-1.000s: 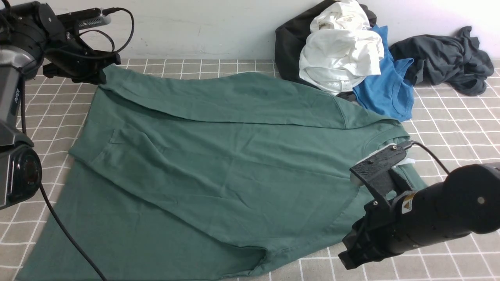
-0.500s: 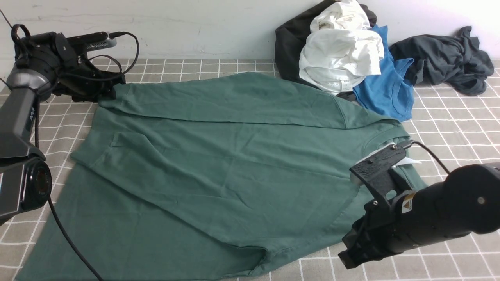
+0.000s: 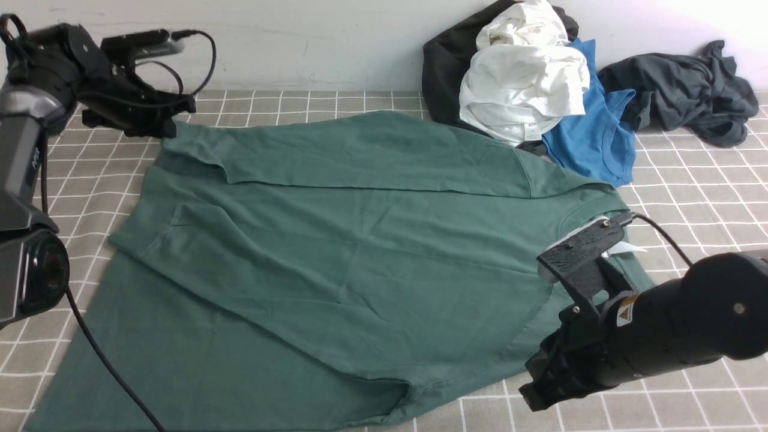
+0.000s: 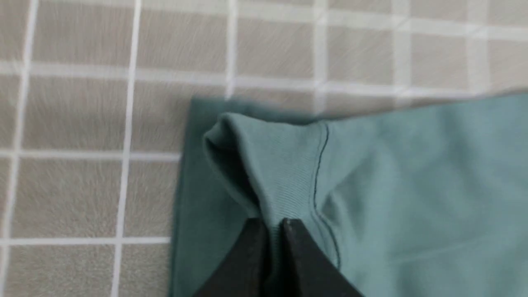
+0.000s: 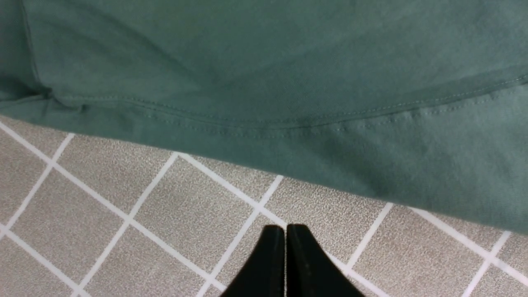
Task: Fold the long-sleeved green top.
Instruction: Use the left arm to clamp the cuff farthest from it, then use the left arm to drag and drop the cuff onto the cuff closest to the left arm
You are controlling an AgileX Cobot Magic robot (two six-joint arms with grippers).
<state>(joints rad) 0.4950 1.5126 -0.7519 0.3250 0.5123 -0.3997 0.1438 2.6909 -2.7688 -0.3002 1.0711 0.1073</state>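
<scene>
The green long-sleeved top (image 3: 336, 264) lies spread on the checked table, neck toward the right, with its white neck label (image 3: 627, 247) showing; the chest logo is hidden. One sleeve is folded across the far side. My left gripper (image 3: 170, 124) is shut on that sleeve's ribbed cuff (image 4: 284, 165) at the far left, holding it just above the table; in the left wrist view the left gripper (image 4: 274, 225) pinches the cuff. My right gripper (image 3: 531, 399) is shut and empty over bare table beside the top's near edge (image 5: 288, 128); the right wrist view shows its closed tips (image 5: 285, 229).
A pile of clothes sits at the back right against the wall: a white garment (image 3: 522, 78), a black one (image 3: 444, 66), a bright blue shirt (image 3: 594, 138) touching the top's shoulder, and a dark grey garment (image 3: 684, 90). The left arm's cable (image 3: 108, 366) crosses the top's hem.
My left gripper dipped toward the table, then rose slightly and shifted right with the cuff, bunching the sleeve end. The right arm has barely moved.
</scene>
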